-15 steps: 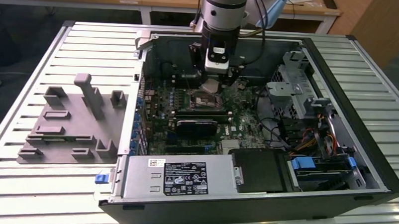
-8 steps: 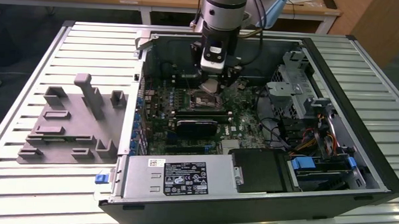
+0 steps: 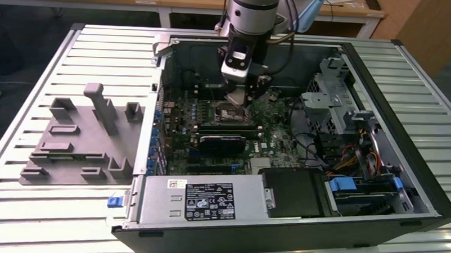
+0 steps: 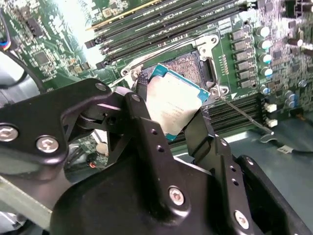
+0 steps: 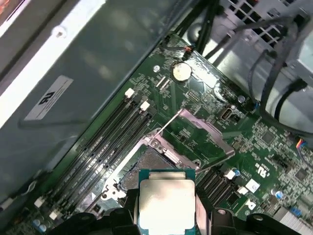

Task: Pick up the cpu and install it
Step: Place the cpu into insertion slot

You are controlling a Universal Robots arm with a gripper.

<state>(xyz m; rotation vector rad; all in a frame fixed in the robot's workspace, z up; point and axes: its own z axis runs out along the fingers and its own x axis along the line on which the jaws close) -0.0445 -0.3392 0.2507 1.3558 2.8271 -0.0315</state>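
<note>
Gripping the small flat square cpu (image 4: 172,104), with its silver-grey metal top and thin blue-green rim, the black two-fingered gripper (image 4: 171,111) has its jaws clamped on two opposite edges of the chip. We judge the pick-up done: the chip hangs just over the open square cpu socket (image 4: 188,66) on the green motherboard (image 5: 254,147), tilted against it in the second wrist view. Its hinged silver load plate (image 5: 205,129) stands swung back, and the thin wire lever (image 4: 239,113) is released. Seating the chip and closing the plate and lever are not yet done, as we read it.

Further out, the open black and grey computer case (image 3: 426,184) lies on the slatted metal table (image 3: 32,69), with the grey plastic fixture block (image 3: 75,138) right beside it.

We cannot see the chip's underside or the pads gripping it. Nor can we tell how much gap remains above the socket, or whether the corners line up.
</note>
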